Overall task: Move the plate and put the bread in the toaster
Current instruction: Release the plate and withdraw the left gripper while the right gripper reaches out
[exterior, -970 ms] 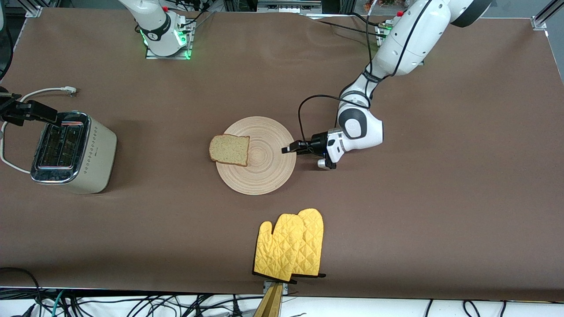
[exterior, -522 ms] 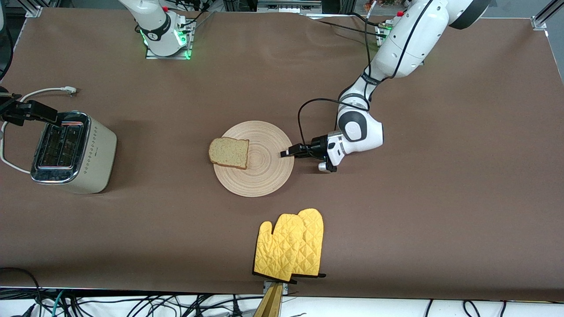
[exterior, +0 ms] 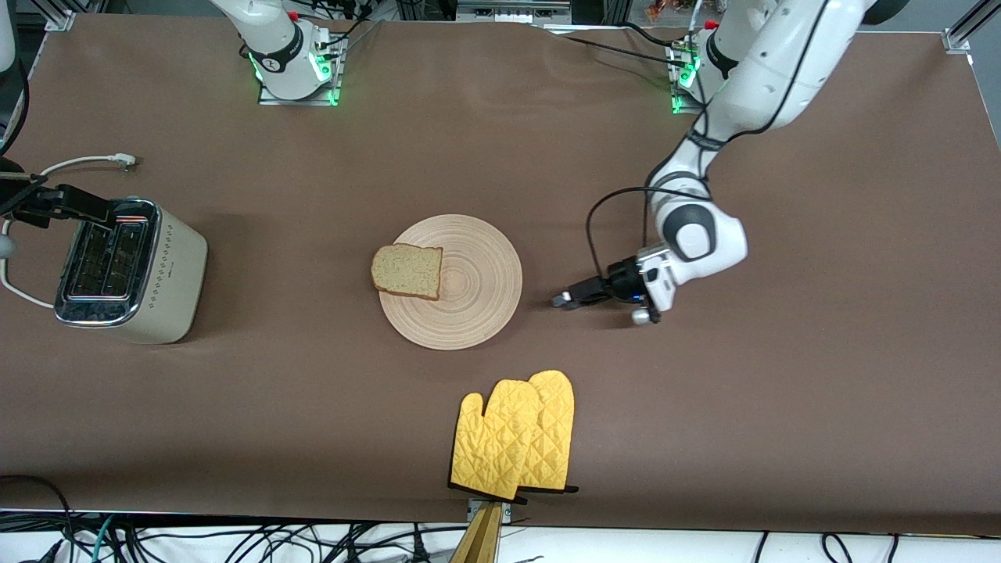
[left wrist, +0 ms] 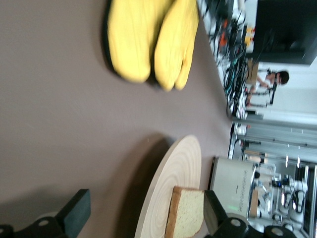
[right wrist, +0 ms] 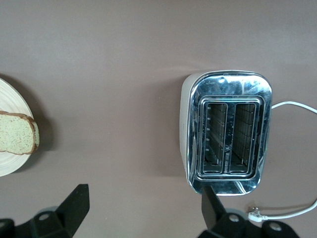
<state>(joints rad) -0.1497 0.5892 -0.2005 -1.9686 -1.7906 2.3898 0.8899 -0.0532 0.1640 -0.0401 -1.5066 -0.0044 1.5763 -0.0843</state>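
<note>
The round wooden plate (exterior: 469, 293) lies mid-table with the bread (exterior: 407, 270) flat on it, overhanging the rim on the toaster's side. The cream toaster (exterior: 129, 270) stands at the right arm's end of the table, both slots up and empty. My left gripper (exterior: 565, 300) hangs low beside the plate toward the left arm's end, open, holding nothing and apart from the rim. In the left wrist view the left gripper (left wrist: 144, 218) frames the plate (left wrist: 183, 163) and bread (left wrist: 188, 218). My right gripper (right wrist: 142, 206) waits open over the toaster's (right wrist: 228, 129) end.
A pair of yellow oven mitts (exterior: 516, 438) lies nearer the front camera than the plate, by the table's edge. The toaster's white cord (exterior: 78, 164) loops on the table beside it.
The left gripper nudged the plate slightly toward the front camera, then opened, let go of the rim and drew back toward the left arm's end. The right arm barely moved.
</note>
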